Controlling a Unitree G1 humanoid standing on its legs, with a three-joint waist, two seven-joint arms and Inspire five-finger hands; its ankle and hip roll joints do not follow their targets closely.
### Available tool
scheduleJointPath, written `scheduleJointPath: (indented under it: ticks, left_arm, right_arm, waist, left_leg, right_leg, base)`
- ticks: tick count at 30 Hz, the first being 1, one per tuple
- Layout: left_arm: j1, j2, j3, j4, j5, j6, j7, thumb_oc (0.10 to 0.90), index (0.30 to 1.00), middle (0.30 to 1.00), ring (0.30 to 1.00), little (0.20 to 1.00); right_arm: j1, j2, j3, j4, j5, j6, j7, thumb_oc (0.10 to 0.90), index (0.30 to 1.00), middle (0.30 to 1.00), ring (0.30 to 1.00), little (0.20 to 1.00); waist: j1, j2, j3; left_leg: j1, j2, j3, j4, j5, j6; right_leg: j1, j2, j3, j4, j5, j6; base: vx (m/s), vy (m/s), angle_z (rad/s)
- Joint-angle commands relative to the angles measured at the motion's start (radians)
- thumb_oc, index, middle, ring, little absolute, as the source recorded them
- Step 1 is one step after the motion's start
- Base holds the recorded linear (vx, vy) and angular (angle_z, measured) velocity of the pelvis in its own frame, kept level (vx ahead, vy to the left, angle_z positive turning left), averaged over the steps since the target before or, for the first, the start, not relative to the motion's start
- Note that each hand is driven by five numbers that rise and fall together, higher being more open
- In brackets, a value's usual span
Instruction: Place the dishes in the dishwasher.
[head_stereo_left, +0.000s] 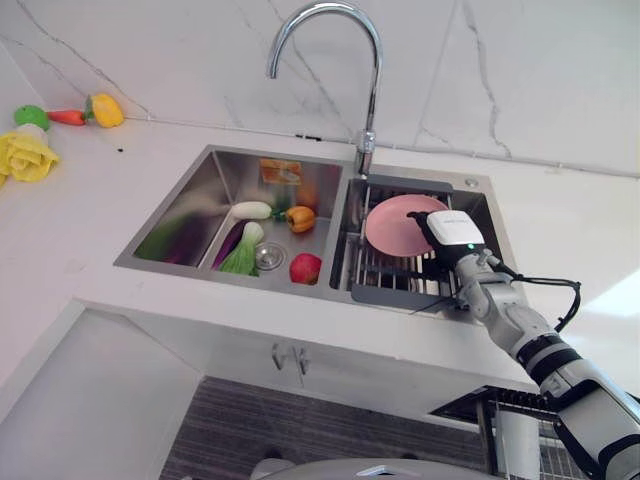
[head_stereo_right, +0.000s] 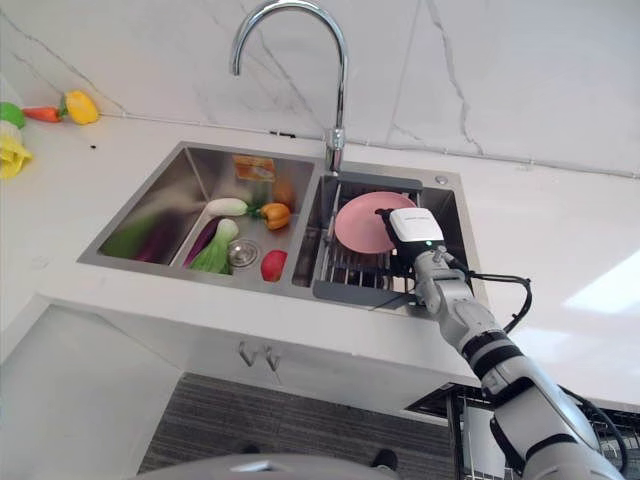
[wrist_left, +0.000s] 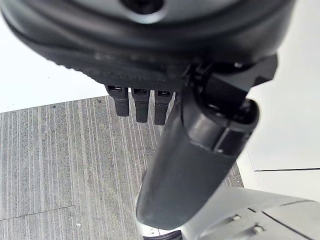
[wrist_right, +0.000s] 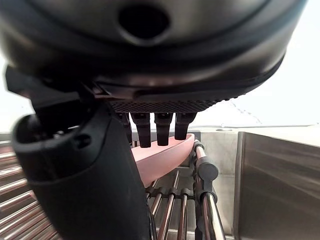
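Observation:
A pink plate leans tilted in the dark wire rack that sits in the sink's right basin. My right hand reaches in from the right and rests at the plate's right rim. In the right wrist view its straight fingers lie over the plate edge, with the thumb on the near side, open. The rack's bars run just under the plate. My left hand hangs over the grey floor, fingers relaxed, holding nothing.
The left basin holds toy vegetables: a red one, an orange pepper, a green leafy one. A tall curved faucet stands behind the rack. More toy produce lies on the counter's far left. Wire racking shows below the counter, lower right.

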Motion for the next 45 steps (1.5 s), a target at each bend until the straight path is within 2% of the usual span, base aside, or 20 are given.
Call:
scheduleJointPath:
  ticks: [1, 6, 8, 14, 22, 27, 34, 44, 45]
  left_arm:
    - [-0.05, 0.041, -0.098, 0.04, 0.033, -0.002, 0.027, 0.8, 0.9, 0.9, 0.9, 0.9]
    - [-0.064, 0.05, -0.135, -0.022, 0.06, -0.039, 0.066, 0.8, 0.9, 0.9, 0.9, 0.9]
    - [-0.173, 0.049, -0.165, -0.096, 0.045, -0.025, 0.078, 0.8, 0.9, 0.9, 0.9, 0.9]
    - [-0.129, -0.001, -0.1, -0.059, -0.048, 0.007, 0.126, 0.8, 0.9, 0.9, 0.9, 0.9]
    - [-0.113, -0.01, -0.078, -0.042, -0.062, 0.015, 0.129, 0.8, 0.9, 0.9, 0.9, 0.9]
    - [-0.107, -0.01, -0.063, -0.034, -0.063, 0.017, 0.127, 0.8, 0.9, 0.9, 0.9, 0.9]
    - [-0.093, -0.022, -0.042, -0.036, -0.065, 0.021, 0.127, 0.8, 0.9, 0.9, 0.9, 0.9]
    - [-0.083, -0.032, -0.033, -0.042, -0.047, 0.015, 0.118, 0.8, 0.9, 0.9, 0.9, 0.9]
    - [-0.082, -0.036, -0.032, -0.045, -0.048, 0.014, 0.116, 0.8, 0.9, 0.9, 0.9, 0.9]
  right_arm:
    - [-0.183, -0.035, -0.017, 0.014, -0.041, 0.003, -0.088, 0.4, 0.3, 0.3, 0.3, 0.3]
    - [-0.178, -0.048, -0.023, -0.015, -0.081, 0.003, -0.124, 0.4, 0.3, 0.3, 0.3, 0.3]
    - [-0.179, -0.017, 0.001, -0.015, -0.094, -0.002, -0.134, 0.4, 0.3, 0.3, 0.3, 0.3]
    - [-0.171, 0.007, -0.013, -0.038, -0.131, 0.027, -0.158, 0.4, 0.3, 0.3, 0.3, 0.3]
    - [-0.191, 0.002, -0.051, -0.132, -0.114, 0.027, -0.199, 0.4, 0.3, 0.3, 0.3, 0.3]
    - [-0.18, -0.03, -0.088, -0.235, -0.108, 0.02, -0.201, 0.4, 0.3, 0.3, 0.3, 0.3]
    - [-0.059, -0.084, -0.242, -0.437, -0.066, 0.005, -0.23, 0.4, 0.3, 0.3, 0.3, 0.3]
    - [0.067, -0.15, -0.408, -0.594, -0.029, -0.018, -0.246, 0.4, 0.3, 0.3, 0.3, 0.3]
    - [0.106, -0.16, -0.452, -0.634, -0.015, -0.026, -0.25, 0.4, 0.3, 0.3, 0.3, 0.3]
  waist:
    - [0.021, -0.037, 0.023]
    - [0.022, -0.036, 0.03]
    - [0.007, -0.029, 0.026]
    - [0.004, -0.029, 0.018]
    - [0.007, -0.033, 0.011]
    - [-0.003, -0.037, -0.001]
    - [-0.041, -0.042, -0.025]
    - [-0.081, -0.044, -0.047]
    - [-0.094, -0.042, -0.05]
  left_leg:
    - [0.028, -0.042, 0.114, 0.005, -0.046, 0.053]
    - [0.025, -0.042, 0.109, 0.005, -0.046, 0.054]
    - [0.027, -0.043, 0.116, 0.005, -0.048, 0.055]
    - [0.041, -0.039, 0.124, 0.005, -0.054, 0.053]
    - [0.057, -0.036, 0.132, 0.005, -0.06, 0.053]
    - [0.074, -0.033, 0.14, 0.005, -0.067, 0.054]
    - [0.103, -0.035, 0.16, 0.006, -0.079, 0.062]
    - [0.138, -0.04, 0.199, 0.008, -0.085, 0.072]
    - [0.142, -0.044, 0.204, 0.009, -0.087, 0.074]
  right_leg:
    - [0.063, -0.043, 0.04, 0.039, -0.175, 0.047]
    - [0.06, -0.044, 0.038, 0.041, -0.175, 0.047]
    - [0.059, -0.046, 0.044, 0.039, -0.175, 0.049]
    - [0.066, -0.042, 0.05, 0.032, -0.174, 0.045]
    - [0.072, -0.034, 0.065, 0.026, -0.175, 0.042]
    - [0.075, -0.029, 0.083, 0.025, -0.177, 0.042]
    - [0.075, -0.027, 0.114, 0.031, -0.175, 0.043]
    - [0.065, -0.029, 0.156, 0.038, -0.163, 0.046]
    - [0.061, -0.03, 0.163, 0.04, -0.161, 0.047]
  base:
    - [0.0, 0.0, 0.0]
    - [0.0, 0.0, 0.0]
    - [0.02, 0.02, 0.04]
    - [0.01, -0.006, -0.02]
    - [0.0, -0.005, -0.04]
    - [-0.01, 0.006, -0.08]
    - [-0.03, 0.021, -0.12]
    - [-0.04, 0.01, -0.22]
    - [-0.04, 0.014, -0.17]
